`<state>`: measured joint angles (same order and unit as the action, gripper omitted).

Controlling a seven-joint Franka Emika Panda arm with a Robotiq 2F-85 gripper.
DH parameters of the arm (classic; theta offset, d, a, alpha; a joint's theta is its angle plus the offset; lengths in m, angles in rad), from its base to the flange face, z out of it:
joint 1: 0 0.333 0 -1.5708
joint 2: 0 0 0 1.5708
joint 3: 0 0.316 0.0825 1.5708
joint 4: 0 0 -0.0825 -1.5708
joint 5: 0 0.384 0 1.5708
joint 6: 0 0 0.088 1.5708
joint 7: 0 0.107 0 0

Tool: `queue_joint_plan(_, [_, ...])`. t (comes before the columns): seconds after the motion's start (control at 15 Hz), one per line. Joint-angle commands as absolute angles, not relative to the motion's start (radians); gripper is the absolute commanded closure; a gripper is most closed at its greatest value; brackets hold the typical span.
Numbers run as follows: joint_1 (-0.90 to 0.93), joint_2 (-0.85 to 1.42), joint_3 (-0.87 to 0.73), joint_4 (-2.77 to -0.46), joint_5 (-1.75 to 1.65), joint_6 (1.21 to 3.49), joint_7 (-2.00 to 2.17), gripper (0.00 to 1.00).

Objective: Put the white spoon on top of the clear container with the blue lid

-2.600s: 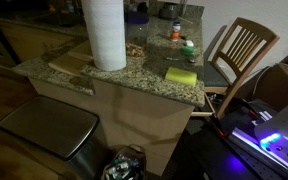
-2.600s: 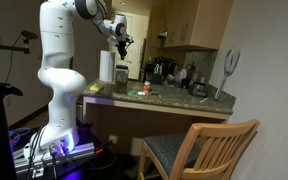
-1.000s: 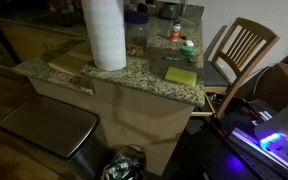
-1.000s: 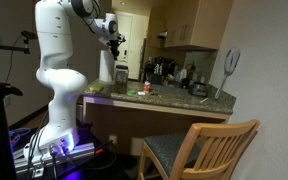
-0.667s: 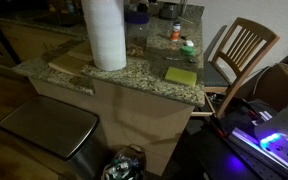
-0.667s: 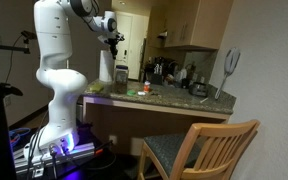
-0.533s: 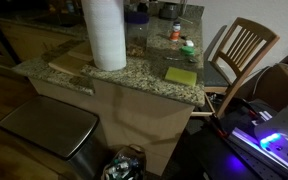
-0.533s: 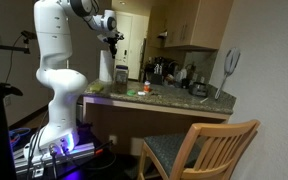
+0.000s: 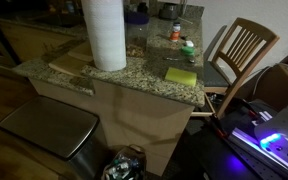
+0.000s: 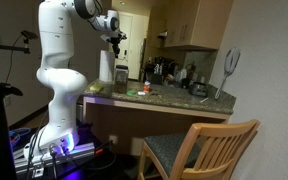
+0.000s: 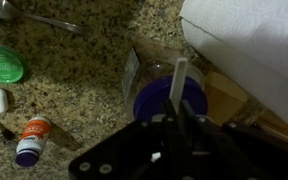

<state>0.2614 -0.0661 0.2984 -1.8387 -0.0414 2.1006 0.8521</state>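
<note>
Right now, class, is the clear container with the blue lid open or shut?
Shut. In the wrist view the round blue lid covers the whole top of the clear container; no opening shows.

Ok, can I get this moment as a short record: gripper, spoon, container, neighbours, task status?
gripper: raised high above the counter, shut on the white spoon
white spoon: held in the gripper; in the wrist view it lies across the blue lid
clear container with the blue lid: upright on the counter, beside the paper-towel roll
neighbours: green lid, orange-labelled bottle, yellow sponge
task status: spoon not yet set on the lid
</note>
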Motion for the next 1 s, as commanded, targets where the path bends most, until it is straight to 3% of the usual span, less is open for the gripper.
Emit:
queue_joint_plan(0.0, [0.259, 0.079, 0.296, -1.735, -0.101, 2.092, 0.894, 0.97])
queue_joint_plan(0.6, [0.329, 0.148, 0.271, -1.738, -0.219, 2.142, 0.964, 0.97])
queue_joint_plan(0.67, [0.33, 0.143, 0.266, -1.746, -0.238, 2.136, 0.977, 0.64])
queue_joint_plan(0.73, [0.331, 0.14, 0.262, -1.747, -0.255, 2.123, 0.993, 0.64])
queue_joint_plan(0.93, [0.328, 0.114, 0.256, -1.746, -0.272, 2.112, 1.009, 0.43])
